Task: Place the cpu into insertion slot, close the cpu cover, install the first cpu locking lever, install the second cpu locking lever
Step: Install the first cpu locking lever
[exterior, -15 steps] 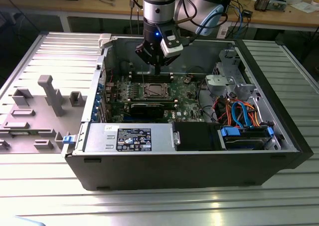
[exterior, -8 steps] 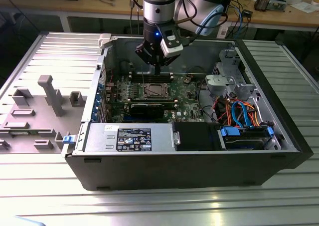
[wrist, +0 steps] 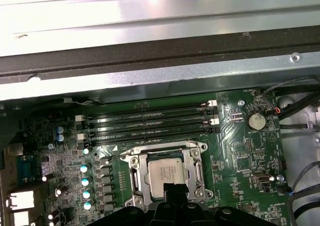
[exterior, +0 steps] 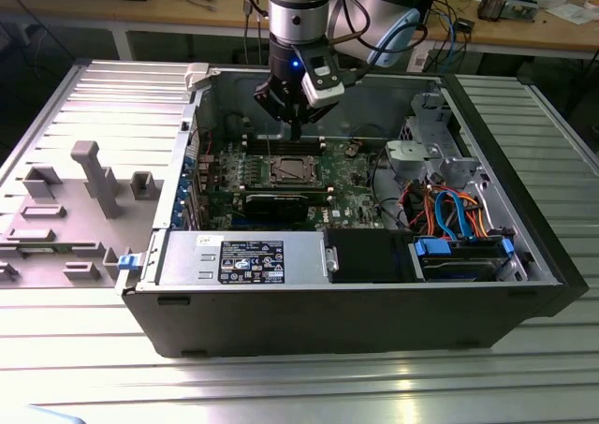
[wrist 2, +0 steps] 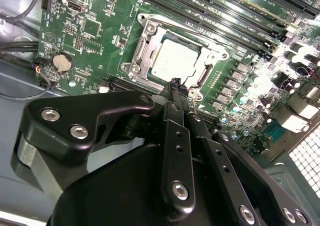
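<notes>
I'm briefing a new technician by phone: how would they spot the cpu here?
Look into the open computer case at the green motherboard. Next to the long black memory slots lies the silver cpu cover; the cpu is the plain silver-grey square in its window, amid green board and black parts.

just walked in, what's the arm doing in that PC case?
The arm holds its tool just over the cpu inside the open computer case, shut and gripping nothing. The cpu lies in place on the motherboard with the cpu cover down around it. Whether it is locked down, I cannot tell.
</notes>
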Robot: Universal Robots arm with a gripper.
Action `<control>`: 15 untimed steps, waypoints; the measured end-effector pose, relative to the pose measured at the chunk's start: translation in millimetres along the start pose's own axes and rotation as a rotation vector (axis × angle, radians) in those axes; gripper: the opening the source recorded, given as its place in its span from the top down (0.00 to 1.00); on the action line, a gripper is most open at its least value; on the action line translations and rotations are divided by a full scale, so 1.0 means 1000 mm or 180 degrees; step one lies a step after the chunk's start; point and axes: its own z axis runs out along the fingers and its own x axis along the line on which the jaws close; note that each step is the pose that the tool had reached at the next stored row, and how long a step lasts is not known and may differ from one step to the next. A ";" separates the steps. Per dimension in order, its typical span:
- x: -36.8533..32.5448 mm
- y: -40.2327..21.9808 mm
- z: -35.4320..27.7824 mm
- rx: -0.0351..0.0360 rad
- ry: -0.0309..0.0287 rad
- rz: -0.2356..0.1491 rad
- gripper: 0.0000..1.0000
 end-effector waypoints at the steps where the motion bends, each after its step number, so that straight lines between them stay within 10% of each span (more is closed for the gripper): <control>1: 0.0000 0.0000 0.0000 0.0000 0.0000 -0.0008 0.89; 15: 0.0000 0.0000 0.0000 -0.0002 0.0001 -0.0042 0.89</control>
